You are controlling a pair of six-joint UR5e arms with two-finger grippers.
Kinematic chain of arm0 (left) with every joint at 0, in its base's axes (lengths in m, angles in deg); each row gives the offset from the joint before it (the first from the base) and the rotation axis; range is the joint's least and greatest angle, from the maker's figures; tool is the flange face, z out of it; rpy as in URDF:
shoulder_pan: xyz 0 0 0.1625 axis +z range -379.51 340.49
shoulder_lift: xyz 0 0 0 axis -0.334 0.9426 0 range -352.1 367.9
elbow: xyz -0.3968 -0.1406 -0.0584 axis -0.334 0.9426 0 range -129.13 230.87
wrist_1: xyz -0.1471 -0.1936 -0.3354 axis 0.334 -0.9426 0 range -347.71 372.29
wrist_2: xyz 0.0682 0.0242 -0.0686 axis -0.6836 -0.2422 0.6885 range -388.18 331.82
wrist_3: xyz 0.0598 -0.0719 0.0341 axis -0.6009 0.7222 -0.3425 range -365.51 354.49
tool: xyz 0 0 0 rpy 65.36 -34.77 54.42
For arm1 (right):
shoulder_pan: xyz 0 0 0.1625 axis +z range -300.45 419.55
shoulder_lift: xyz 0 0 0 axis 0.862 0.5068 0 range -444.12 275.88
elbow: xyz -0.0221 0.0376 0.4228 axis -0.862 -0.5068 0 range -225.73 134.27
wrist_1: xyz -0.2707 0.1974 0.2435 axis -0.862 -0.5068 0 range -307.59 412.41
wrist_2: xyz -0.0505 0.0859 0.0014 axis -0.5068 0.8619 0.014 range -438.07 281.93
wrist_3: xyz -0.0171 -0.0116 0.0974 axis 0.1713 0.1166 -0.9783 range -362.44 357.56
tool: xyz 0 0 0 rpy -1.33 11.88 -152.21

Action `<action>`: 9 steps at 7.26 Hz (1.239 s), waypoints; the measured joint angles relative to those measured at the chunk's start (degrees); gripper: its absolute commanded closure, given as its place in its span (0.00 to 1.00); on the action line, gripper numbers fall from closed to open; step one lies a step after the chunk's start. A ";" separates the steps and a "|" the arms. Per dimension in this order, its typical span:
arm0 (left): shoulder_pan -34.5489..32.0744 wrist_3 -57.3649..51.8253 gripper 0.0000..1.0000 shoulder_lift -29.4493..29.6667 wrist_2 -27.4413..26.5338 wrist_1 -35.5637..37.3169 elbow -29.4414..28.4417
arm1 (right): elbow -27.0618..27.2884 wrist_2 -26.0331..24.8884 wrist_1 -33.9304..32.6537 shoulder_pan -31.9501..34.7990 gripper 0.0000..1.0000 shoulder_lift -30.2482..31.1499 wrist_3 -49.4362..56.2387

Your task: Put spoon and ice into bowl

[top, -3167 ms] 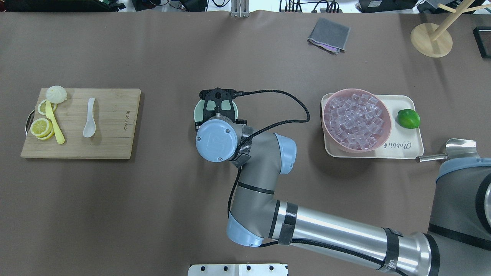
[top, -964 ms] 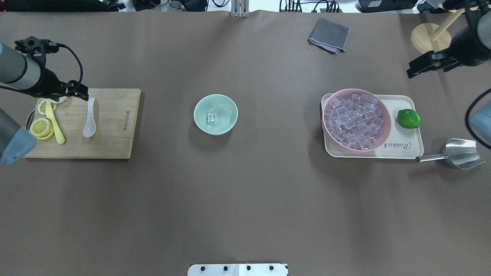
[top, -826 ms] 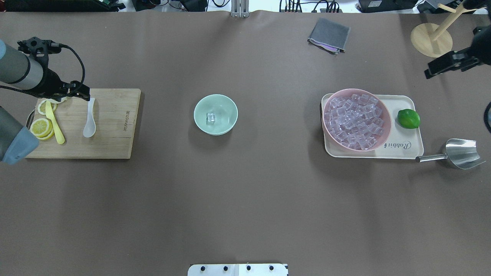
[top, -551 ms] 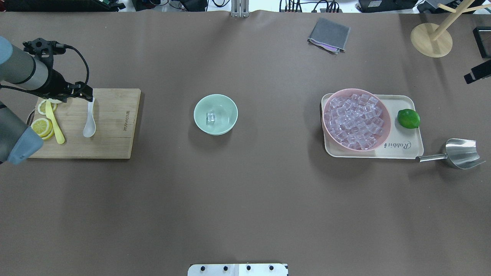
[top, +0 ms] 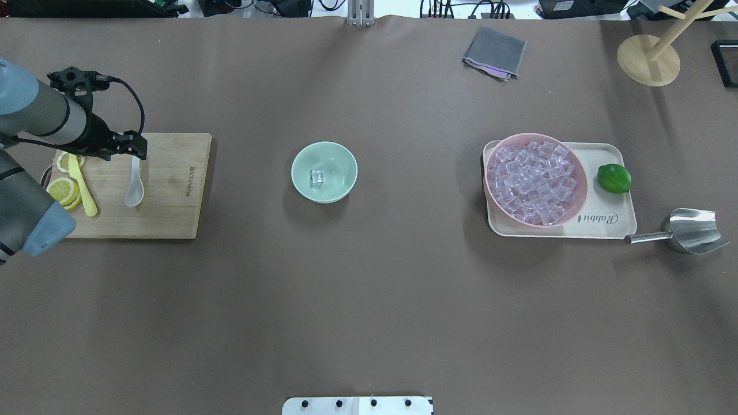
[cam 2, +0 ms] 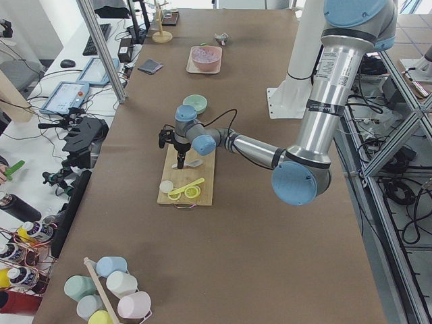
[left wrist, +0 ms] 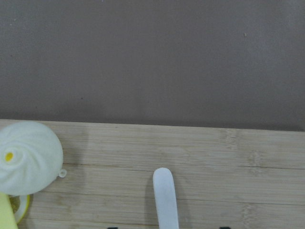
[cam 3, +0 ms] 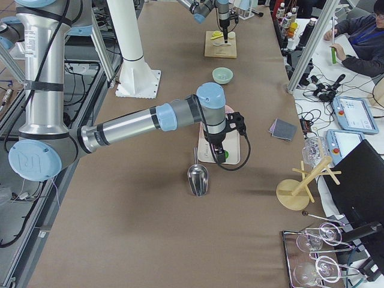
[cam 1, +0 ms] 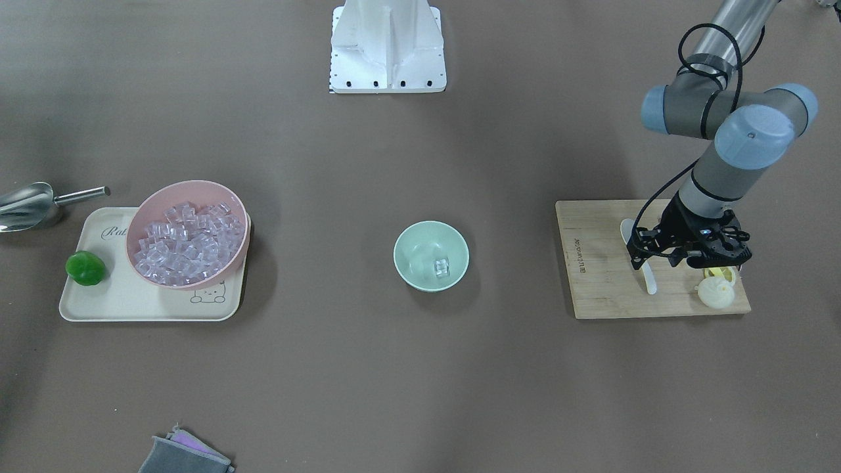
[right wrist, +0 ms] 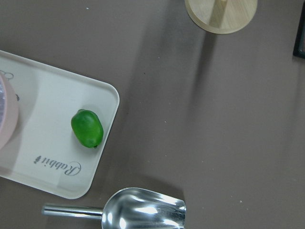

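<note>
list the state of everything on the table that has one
spoon: flat on the cutting board, not gripped
left gripper: jaws open, over the spoon's handle
bowl: upright, no spoon in it
ice: one cube inside the bowl
pink bowl: full of clear cubes
metal scoop: empty, lying on the table
right gripper: open or shut, cannot tell

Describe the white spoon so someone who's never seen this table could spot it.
Find the wooden cutting board at the robot's left end of the table. The spoon lies on its bare middle. It is short, glossy white with an oval scoop, unlike the slim yellow spoon by the lemon slices.
</note>
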State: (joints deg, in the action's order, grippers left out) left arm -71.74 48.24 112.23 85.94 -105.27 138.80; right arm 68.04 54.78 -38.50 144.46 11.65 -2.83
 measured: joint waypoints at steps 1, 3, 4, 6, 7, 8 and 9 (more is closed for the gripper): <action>0.56 0.26 0.37 0.00 -0.72 -2.94 -2.22 | 0.09 -0.36 0.04 0.86 0.00 1.51 0.50; 0.96 1.96 0.57 0.03 -0.87 -7.39 -4.24 | 0.19 -0.75 0.11 1.73 0.00 2.93 0.79; 1.00 2.85 0.61 0.15 -0.68 -7.90 -4.00 | 0.21 -0.76 0.12 1.86 0.00 3.05 0.80; 1.05 3.34 0.69 0.39 -0.53 -7.95 -3.62 | 0.22 -0.76 0.11 1.94 0.00 3.13 0.71; 1.06 3.37 0.69 0.40 -0.56 -8.04 -3.74 | 0.22 -0.75 0.09 1.96 0.00 3.16 0.58; 1.07 3.38 0.89 0.38 -0.60 -8.14 -3.89 | 0.25 -0.75 0.10 1.97 0.00 3.18 0.43; 1.07 3.38 1.00 0.37 -0.57 -8.17 -3.81 | 0.31 -0.75 0.11 1.96 0.00 3.18 0.30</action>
State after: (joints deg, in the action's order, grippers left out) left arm -70.67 51.62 112.60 85.37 -113.44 134.99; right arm 68.35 54.03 -38.39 146.41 14.83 -2.53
